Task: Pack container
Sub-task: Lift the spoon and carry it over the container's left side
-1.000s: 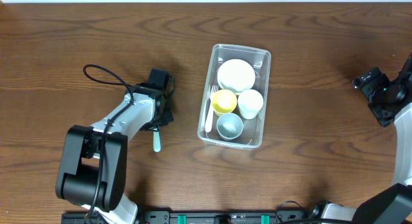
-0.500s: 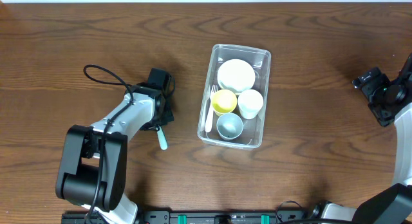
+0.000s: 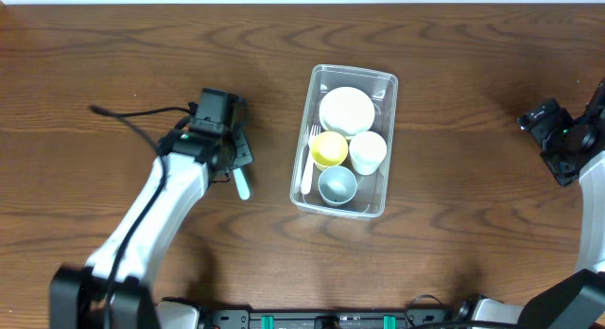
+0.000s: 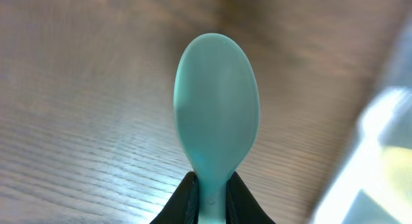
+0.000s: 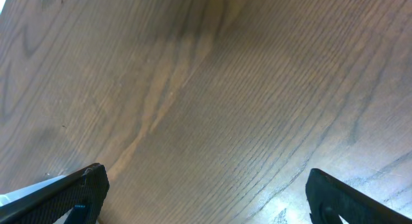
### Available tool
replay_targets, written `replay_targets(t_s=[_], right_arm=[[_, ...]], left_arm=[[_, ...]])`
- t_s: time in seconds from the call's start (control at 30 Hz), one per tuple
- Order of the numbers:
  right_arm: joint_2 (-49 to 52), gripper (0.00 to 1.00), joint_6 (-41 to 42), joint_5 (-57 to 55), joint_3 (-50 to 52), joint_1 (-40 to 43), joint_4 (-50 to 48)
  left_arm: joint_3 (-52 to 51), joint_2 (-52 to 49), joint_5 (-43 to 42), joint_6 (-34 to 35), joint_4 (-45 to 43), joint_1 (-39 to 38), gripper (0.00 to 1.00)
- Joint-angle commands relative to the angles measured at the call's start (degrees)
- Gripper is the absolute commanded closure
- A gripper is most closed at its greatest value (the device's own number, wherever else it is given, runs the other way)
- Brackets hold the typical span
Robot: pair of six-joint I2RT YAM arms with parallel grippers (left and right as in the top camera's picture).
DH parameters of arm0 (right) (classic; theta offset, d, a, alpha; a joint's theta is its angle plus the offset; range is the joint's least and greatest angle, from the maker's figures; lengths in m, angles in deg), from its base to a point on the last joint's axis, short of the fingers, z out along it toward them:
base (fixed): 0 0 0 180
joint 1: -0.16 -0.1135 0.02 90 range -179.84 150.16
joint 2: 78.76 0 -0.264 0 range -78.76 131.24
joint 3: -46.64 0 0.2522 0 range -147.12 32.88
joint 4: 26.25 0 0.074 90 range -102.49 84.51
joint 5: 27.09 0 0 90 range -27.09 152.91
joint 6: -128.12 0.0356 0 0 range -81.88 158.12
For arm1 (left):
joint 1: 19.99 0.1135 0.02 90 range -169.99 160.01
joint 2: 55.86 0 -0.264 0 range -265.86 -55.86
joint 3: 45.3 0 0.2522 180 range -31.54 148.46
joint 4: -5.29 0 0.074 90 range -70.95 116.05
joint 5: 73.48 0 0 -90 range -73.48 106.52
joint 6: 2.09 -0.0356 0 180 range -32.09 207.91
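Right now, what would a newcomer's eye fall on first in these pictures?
The clear container mid-table, holding a white bowl, a yellow cup, a white cup, a blue-grey cup and a white fork. Just left of it, the left gripper pinches a teal spoon by its handle.

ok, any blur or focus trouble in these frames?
Left wrist: the teal spoon is fairly sharp, the table behind it smeared, the container at right a pale blur. Overhead: sharp except for the blurred left arm, evenly lit. Right wrist: wood grain crisp, a pale streak across it.
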Motion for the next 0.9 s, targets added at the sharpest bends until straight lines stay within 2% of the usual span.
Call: replay_targets(t_s=[0.0, 0.27, 0.53, 0.7, 0.87], right_arm=[[0.17, 0.01, 0.5, -0.57, -0.28, 0.48, 0.07], [0.17, 0.01, 0.5, -0.57, -0.28, 0.48, 0.04], [0.17, 0.01, 0.5, -0.57, -0.28, 0.48, 0.04], [0.17, 0.01, 0.5, -0.57, -0.28, 0.48, 0.07], [0.17, 0.01, 0.5, -0.57, -0.28, 0.48, 0.07]], left_arm=[[1.22, 4.31, -6.45, -1.75, -0.15, -0.39, 0.87], [1.22, 5.9, -8.15, -3.56, -4.74, -8.55, 0.86], [1.22, 5.57, -8.07, -10.84, -10.51, -17.31, 0.86], [1.22, 3.63, -7.89, -13.62, -10.97, -18.88, 0.86], [1.22, -0.11, -8.28, -13.49, -12.07, -18.88, 0.87]])
